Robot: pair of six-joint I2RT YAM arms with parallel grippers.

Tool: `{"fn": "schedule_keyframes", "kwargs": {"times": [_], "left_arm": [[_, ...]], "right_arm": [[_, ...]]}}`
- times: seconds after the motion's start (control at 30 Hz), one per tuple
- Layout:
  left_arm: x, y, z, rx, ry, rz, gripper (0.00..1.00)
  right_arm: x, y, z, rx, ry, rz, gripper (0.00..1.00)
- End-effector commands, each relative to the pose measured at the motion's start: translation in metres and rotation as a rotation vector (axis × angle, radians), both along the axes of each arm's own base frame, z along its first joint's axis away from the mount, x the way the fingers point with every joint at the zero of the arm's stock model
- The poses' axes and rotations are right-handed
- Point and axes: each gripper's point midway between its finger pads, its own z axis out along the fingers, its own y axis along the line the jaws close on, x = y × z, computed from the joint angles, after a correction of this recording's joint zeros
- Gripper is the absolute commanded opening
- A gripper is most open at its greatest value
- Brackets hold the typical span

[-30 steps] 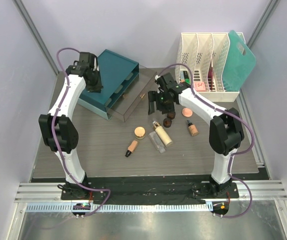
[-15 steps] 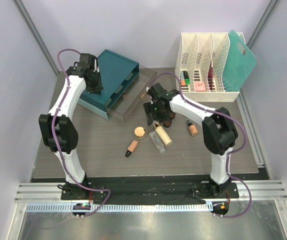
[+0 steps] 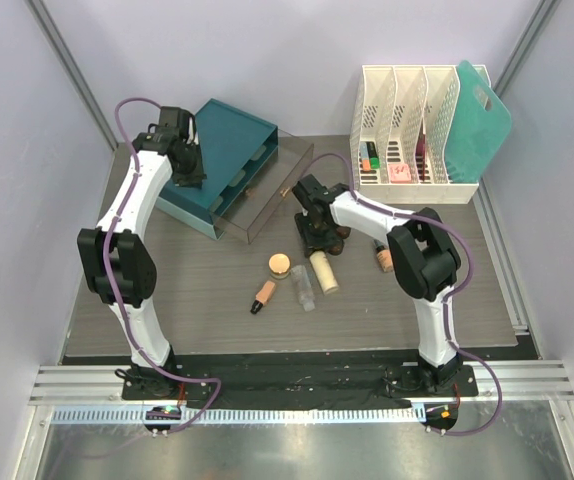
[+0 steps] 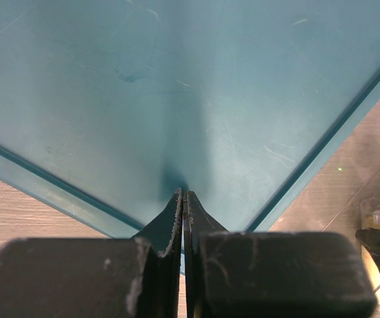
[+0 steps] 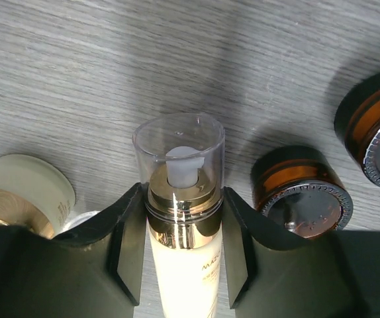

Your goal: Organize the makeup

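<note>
The drawer box [image 3: 229, 140] stood at the back left of the table [image 3: 167, 300], its drawer [image 3: 267, 205] pulled out toward the middle. The slotted rack [image 3: 407, 120] stood at the back right. Nearer the front, jars [image 3: 340, 238] sat behind the pump bottle [image 3: 325, 272]. The clear bottle [image 3: 304, 288] lay just left of it, the compact [image 3: 280, 264] and tube [image 3: 263, 296] farther left, and a small bottle [image 3: 384, 258] to the right.

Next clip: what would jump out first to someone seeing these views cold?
The right gripper straddles a cream pump bottle, with a finger against each side of its neck and two brown jars just beside it. At the far left, the left gripper is shut, its tips down on top of the teal drawer box, whose clear drawer stands pulled open.
</note>
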Motion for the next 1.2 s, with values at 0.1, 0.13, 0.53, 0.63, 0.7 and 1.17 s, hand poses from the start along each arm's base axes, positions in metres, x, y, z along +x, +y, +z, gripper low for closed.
{"fn": "schedule_keyframes", "kwargs": {"times": [0.1,0.13,0.53,0.63,0.7,1.17], "left_arm": [[-0.002,0.000,0.011,-0.004,-0.028,-0.010,0.00],[-0.002,0.000,0.011,-0.004,-0.028,-0.012,0.00],[0.000,0.004,0.009,0.024,-0.023,-0.012,0.00],[-0.002,0.005,0.006,0.028,-0.011,-0.011,0.00],[-0.001,0.005,0.005,0.025,-0.011,-0.010,0.00],[0.001,0.011,-0.003,0.064,0.023,0.007,0.00]], "right_arm": [[0.011,-0.016,0.022,-0.070,-0.096,-0.011,0.01],[0.014,-0.017,0.035,-0.067,-0.127,-0.010,0.01],[0.042,-0.005,0.175,0.156,-0.358,-0.010,0.01],[0.059,0.013,0.220,0.283,-0.426,-0.006,0.01],[0.067,0.030,0.241,0.406,-0.436,0.011,0.01],[0.135,0.108,0.300,0.972,-0.403,-0.005,0.01]]}}
